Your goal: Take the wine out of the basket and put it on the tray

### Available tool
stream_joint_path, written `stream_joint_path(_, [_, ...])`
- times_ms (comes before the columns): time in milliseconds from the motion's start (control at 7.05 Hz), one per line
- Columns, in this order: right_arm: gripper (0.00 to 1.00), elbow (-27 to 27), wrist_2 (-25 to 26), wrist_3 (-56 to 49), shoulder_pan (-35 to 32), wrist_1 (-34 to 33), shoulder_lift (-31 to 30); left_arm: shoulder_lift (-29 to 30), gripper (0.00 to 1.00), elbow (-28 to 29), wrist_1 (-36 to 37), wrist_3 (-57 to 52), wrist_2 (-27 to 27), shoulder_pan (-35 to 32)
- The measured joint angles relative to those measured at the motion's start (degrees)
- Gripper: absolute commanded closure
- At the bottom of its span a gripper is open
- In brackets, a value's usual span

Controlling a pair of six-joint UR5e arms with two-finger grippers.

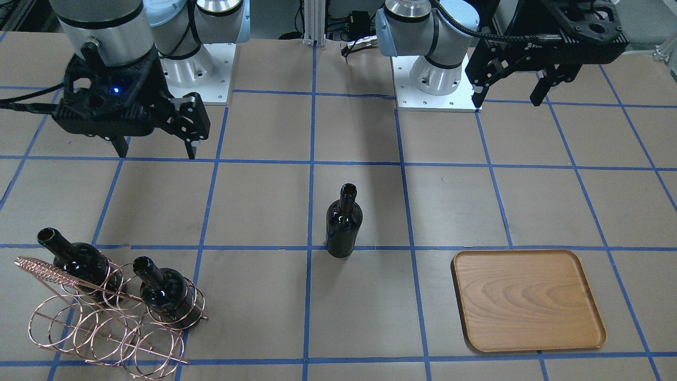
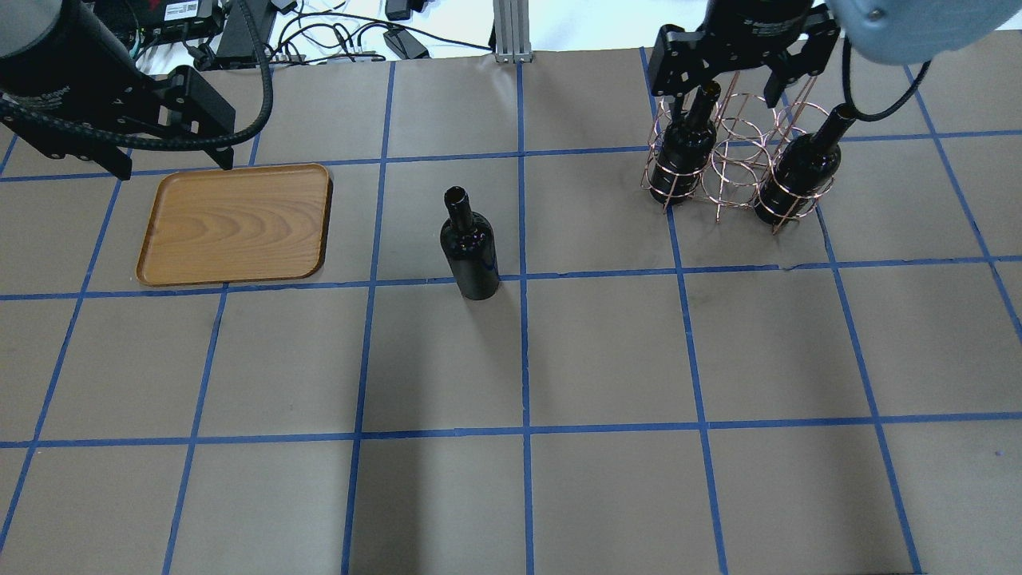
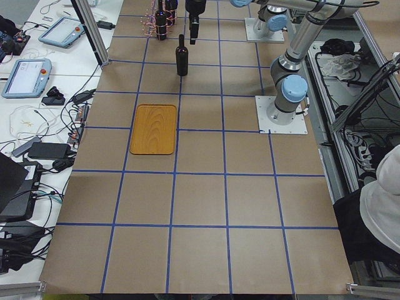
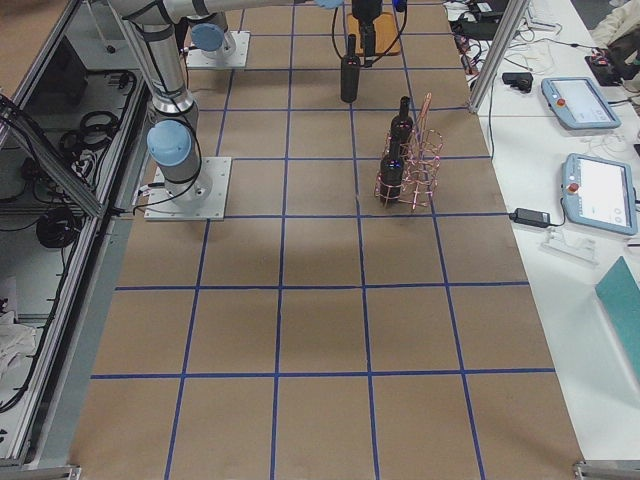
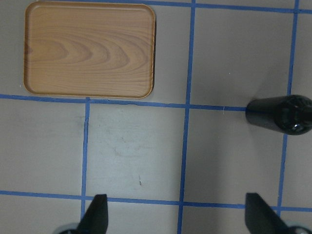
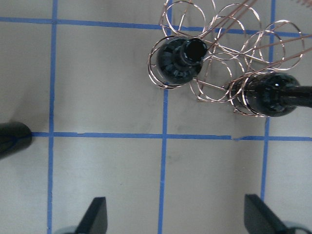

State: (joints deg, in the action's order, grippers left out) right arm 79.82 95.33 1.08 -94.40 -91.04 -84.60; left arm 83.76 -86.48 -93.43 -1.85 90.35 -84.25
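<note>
**Student:** Where does the wine bottle [image 1: 344,222] stand?

**Tutor:** It stands upright at the middle of the table [image 1: 264,201], with its base on a blue tape line [image 1: 238,247]. It is between the basket [image 1: 100,325] and the tray [image 1: 529,301], well apart from both. Neither gripper touches it, and it is not yet on the tray.

**Student:** And the basket itself?

**Tutor:** It sits on the robot's right side of the table. It holds two other bottles [image 1: 166,291], each upright in its own wire ring. The long twisted handle runs across the top of the rings.

**Student:** How do the grippers stand?

**Tutor:** The right gripper [image 1: 156,151] hangs above the table on the robot's side of the basket. Its jaws are spread wide and hold nothing. Its wrist camera looks down on both basket bottles, and the wine bottle shows at the edge of that view. The left gripper [image 1: 510,98] hangs above the table on the robot's side of the tray. Its jaws are also spread wide and hold nothing. Its wrist camera shows the tray ahead and the wine bottle off to one side.

**Student:** And the tray?

**Tutor:** It lies flat on the table on the robot's left side, its wood grain showing.
</note>
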Motion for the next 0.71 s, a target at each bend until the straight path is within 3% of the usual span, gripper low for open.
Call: stream_joint_path(709, [0.0, 2.91, -2.12, -1.45, 1.61, 0.98, -1.89, 0.0, 0.0, 0.0, 0.0, 0.0, 0.0, 0.12])
